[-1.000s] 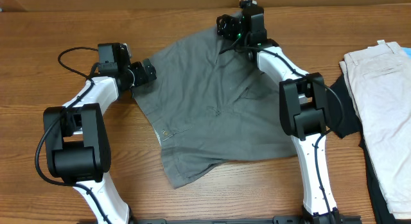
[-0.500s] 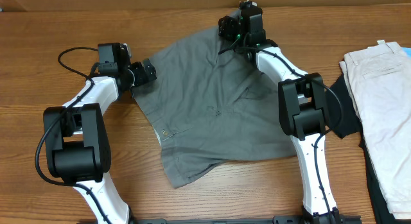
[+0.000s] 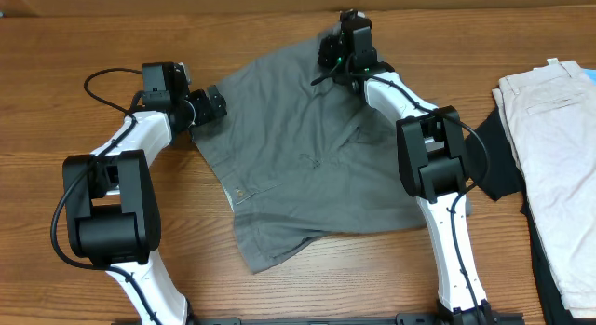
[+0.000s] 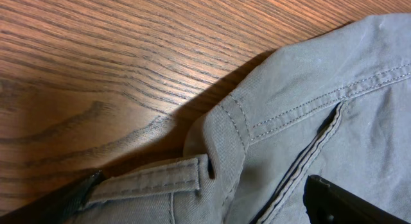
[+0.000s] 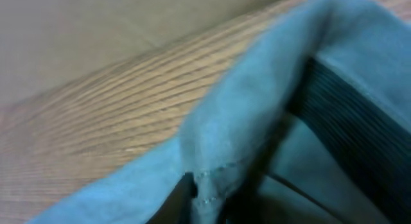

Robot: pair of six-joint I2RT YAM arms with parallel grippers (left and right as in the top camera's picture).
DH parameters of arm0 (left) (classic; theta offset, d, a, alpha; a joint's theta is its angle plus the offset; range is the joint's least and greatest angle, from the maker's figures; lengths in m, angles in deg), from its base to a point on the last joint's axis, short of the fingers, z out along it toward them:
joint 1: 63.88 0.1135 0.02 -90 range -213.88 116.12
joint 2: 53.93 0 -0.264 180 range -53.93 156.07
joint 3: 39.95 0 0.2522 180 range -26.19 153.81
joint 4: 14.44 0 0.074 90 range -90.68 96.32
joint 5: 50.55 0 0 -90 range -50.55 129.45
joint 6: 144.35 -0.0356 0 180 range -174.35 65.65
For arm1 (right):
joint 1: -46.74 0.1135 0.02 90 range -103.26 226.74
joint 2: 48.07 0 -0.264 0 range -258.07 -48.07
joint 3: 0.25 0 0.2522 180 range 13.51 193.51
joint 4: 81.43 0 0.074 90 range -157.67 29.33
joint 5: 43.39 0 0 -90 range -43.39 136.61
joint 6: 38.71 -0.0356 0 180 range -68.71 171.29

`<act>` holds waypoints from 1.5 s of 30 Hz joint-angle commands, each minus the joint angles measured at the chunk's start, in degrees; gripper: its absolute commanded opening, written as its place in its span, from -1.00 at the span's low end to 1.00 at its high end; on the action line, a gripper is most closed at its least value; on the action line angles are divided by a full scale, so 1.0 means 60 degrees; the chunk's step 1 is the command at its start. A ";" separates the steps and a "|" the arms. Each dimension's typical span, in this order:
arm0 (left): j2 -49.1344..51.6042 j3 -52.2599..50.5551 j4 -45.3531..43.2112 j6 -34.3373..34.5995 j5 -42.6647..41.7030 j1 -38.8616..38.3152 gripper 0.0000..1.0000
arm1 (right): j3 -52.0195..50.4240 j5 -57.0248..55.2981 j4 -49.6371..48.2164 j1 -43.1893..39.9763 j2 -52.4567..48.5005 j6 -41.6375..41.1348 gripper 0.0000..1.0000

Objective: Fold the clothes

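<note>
The clothes, a pair of medium-grey shorts point(image 3: 307, 157), lie spread flat in the middle of the wooden table. My left gripper point(image 3: 212, 103) stands open at their left edge. In the left wrist view its dark fingers point(image 4: 340, 201) straddle the waistband corner and belt loop point(image 4: 225, 131), with the gripper point(image 4: 212, 208) low over the cloth. My right gripper point(image 3: 328, 50) is at the far top edge of the shorts. The blurred right wrist view shows this gripper point(image 5: 215, 195) shut on a raised fold of the grey hem point(image 5: 237, 134).
Cream-white shorts point(image 3: 549, 129) lie at the right edge on a black garment point(image 3: 498, 167). A black cable point(image 3: 107, 78) loops behind the left arm. Bare wood point(image 3: 251, 27) runs along the far side beyond the shorts.
The right gripper has lowered a little onto the far edge and closed on the hem. The left arm and its open gripper have not moved.
</note>
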 commanded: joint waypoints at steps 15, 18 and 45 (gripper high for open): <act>0.0240 0.0073 -0.0339 -0.0299 0.0200 0.0066 0.99 | 0.2517 0.1373 0.3810 -0.1060 -0.0211 0.0055 -0.92; 0.0284 0.0073 -0.0372 -0.0302 0.0175 0.0018 0.82 | 0.2838 0.1377 0.4120 -0.1064 -0.0178 0.0055 -0.92; 0.2302 0.1202 -0.1362 0.0135 -0.0973 -0.0029 0.36 | 0.3810 0.1654 0.5887 -0.0911 -0.0011 0.0987 -0.92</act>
